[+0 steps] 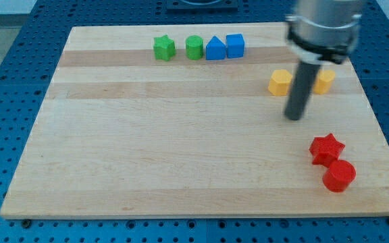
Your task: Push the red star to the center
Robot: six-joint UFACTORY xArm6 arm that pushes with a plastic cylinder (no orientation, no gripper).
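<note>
**Rod poised near the red star, push not yet begun**

The red star (327, 149) is found near the view's right edge of the counter (181, 169), well away from the middle, with a red cylinder (339, 176) touching it on the lower right. Because the centre lies toward the view's left, a push would need to be started from the star's right-hand side; that side is judged awkward, being crowded by the cylinder and the counter's edge.

The end effector is a plain rod with nothing to open or close, and nothing is held by it. It is seen upright and blurred, hanging from the arm's grey body at the view's top right. My tip (294, 117) is placed above and left of the star, apart from it, between the star and two yellow blocks (280, 82) partly hidden behind the rod.

A green star (164, 48), a green cylinder (194, 47) and two blue blocks (225, 47) are lined up along the top, well clear.
</note>
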